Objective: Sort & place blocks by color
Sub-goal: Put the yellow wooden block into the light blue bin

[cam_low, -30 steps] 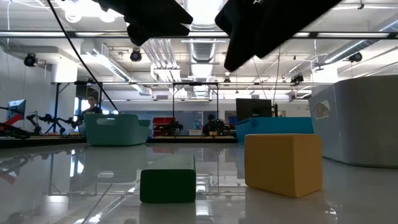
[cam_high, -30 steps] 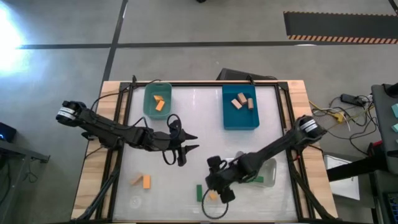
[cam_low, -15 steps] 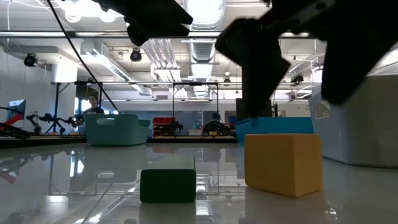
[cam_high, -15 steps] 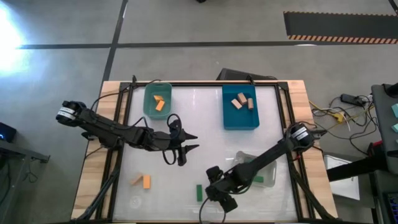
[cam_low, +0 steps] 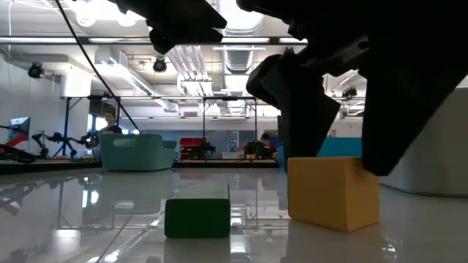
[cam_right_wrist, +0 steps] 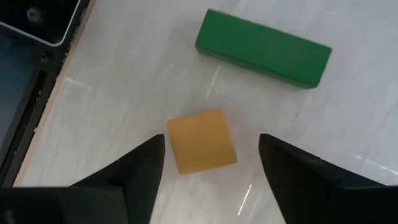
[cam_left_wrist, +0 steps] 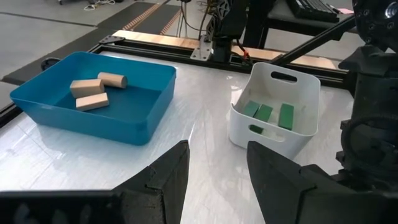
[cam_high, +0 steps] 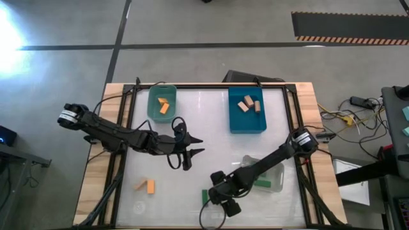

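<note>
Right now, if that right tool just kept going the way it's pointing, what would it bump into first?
The right tool, fingers open, points down at the orange block, centred between them. That block looks first in line; the green block lies off to the side.

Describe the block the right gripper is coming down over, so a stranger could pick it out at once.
Start at the table's near edge, below the white bin of green blocks. There the right gripper hangs open over two loose blocks lying apart on the bare surface. The one between its fingers is the orange block, short and nearly square, unlike the long green block beside it.
</note>
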You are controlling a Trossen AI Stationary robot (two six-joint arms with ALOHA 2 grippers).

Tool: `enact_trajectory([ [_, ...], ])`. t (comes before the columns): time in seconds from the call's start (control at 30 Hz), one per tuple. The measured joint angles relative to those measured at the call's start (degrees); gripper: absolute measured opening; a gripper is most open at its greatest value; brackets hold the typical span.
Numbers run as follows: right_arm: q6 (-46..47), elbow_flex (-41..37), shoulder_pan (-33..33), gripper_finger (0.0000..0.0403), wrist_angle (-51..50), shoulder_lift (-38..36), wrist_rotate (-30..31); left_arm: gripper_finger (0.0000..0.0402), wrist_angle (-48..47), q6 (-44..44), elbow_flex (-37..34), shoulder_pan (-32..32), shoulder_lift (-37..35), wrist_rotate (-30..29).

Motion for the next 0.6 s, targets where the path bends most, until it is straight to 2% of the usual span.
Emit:
enact_trajectory([
  [0.37, 0.9, -0.3, -1.1, 0.0126, 0.3, 0.8, -4.5, 0.0147, 0.0, 0.0, 0.0, 0.0, 0.0, 0.0],
  [0.5, -0.4, -0.4, -1.3, 0.0121, -0.1, 0.1, -3.6, 0.0147, 0.0, 0.0, 0.0, 0.0, 0.0, 0.0],
  [0.6, -2.7, -0.5, -1.3, 0.0121, -1.9, -1.7, -0.3, 0.0147, 0.0, 0.0, 0.0, 0.0, 0.0, 0.0],
])
